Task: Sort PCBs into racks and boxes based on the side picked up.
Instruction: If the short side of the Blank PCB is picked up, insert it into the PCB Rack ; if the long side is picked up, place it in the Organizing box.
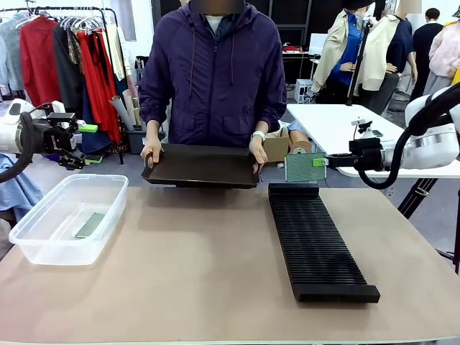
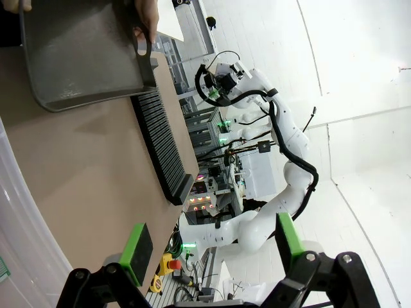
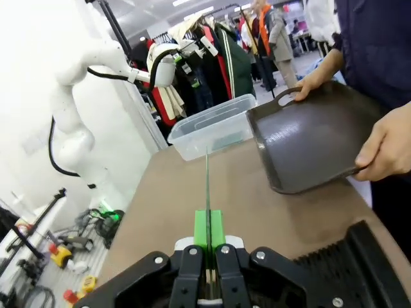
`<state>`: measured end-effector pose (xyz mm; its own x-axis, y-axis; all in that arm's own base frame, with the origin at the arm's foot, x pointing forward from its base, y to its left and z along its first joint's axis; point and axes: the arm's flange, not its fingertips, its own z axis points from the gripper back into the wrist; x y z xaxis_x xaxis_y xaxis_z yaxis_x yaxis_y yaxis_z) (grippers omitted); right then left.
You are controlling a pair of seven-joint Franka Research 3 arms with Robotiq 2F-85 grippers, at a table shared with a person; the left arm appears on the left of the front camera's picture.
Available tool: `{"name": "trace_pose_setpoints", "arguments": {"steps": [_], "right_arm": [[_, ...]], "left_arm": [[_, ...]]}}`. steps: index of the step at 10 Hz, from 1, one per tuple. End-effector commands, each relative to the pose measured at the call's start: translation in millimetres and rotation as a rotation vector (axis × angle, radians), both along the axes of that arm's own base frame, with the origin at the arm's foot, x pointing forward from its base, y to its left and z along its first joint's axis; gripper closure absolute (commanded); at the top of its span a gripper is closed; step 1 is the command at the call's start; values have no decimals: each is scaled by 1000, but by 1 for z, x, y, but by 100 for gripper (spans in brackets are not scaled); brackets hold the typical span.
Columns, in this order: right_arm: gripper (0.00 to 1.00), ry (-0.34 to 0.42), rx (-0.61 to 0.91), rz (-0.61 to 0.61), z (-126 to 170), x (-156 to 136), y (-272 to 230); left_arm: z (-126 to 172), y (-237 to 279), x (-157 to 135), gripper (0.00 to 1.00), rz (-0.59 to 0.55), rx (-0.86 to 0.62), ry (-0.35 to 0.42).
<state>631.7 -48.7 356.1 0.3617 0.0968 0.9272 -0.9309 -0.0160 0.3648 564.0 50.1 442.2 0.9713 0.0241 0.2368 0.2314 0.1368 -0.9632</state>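
Held board: a thin flat green rectangular PCB (image 1: 305, 167) stands upright just above the far end of the long black slotted rack (image 1: 316, 241); whether its lower edge touches the slots is hard to judge.
Board to pincer: the board sticks out from the fingertips of the right gripper (image 1: 321, 162) towards the table's middle, gripped by the edge on the arm's side. In the right wrist view it runs edge-on as a thin line (image 3: 207, 186) straight out from between the green pads.
Right gripper state: closed tight on the upright PCB, pads pressed against both faces.
Second board: another green PCB (image 1: 90, 225) lies flat on the floor of the clear plastic rectangular tub (image 1: 29, 248), well apart from the rack, across the tan tabletop (image 1: 180, 287).
Left gripper: (image 1: 90, 144) hovers beyond the tub on the side away from the rack, jaws spread wide, nothing between them.
Tray: a smooth shallow black tray (image 1: 205, 167) is tilted just beside the rack's far end, held by the person's two hands (image 1: 257, 149).
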Motion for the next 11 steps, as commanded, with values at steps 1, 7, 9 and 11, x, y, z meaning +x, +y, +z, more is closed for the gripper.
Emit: {"name": "trace_pose_setpoints", "arguments": {"steps": [1, 7, 9, 11], "right_arm": [[100, -119, 62, 7, -11, 19, -8], [100, -201, 71, -52, -60, 29, -13], [100, -198, 42, -56, -73, 31, -13], [100, -196, 43, -64, -82, 34, -16]], "left_arm": [[2, 1, 0, 0, 3, 2, -4], [2, 1, 0, 0, 3, 2, -4], [2, 1, 0, 0, 3, 2, -4], [2, 1, 0, 0, 3, 2, -4]]}}
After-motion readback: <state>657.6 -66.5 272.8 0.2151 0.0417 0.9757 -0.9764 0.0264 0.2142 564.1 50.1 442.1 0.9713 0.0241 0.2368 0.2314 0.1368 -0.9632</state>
